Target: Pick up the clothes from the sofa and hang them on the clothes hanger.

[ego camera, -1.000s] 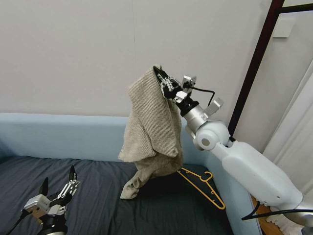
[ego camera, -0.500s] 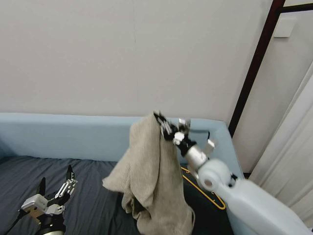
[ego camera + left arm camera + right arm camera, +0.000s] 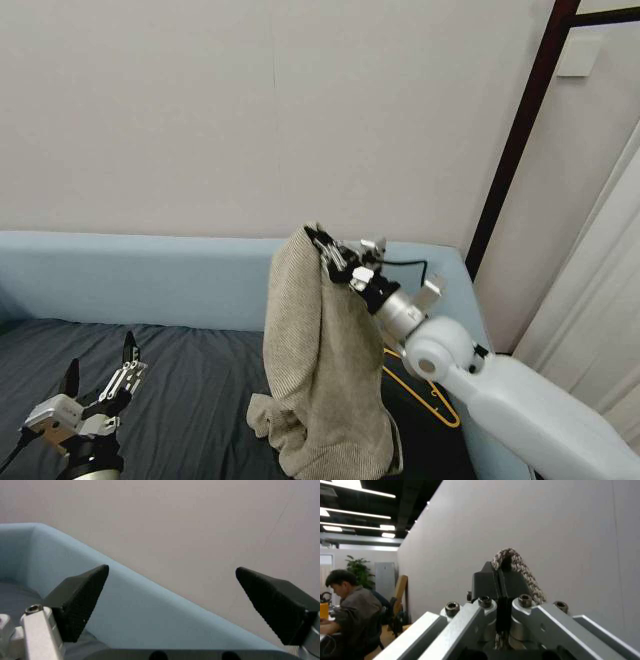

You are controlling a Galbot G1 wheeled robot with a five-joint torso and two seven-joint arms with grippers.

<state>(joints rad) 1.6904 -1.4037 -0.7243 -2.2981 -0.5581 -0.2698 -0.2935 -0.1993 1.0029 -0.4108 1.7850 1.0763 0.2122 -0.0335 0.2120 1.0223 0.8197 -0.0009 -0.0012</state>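
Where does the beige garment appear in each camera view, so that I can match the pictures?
Head view: the beige garment hangs at centre from the right gripper, which is shut on its top; its lower end reaches the dark seat.
Right wrist view: a fold of the beige garment sticks out above the closed fingers.
Left wrist view: the open left gripper faces the blue backrest.
Shared landmark: the pale wall.

Soft, even light; beside the hanging garment [image 3: 320,350] a dim shadow darkens the sofa seat [image 3: 200,390]; beyond it ceiling strips [image 3: 355,515] glare.
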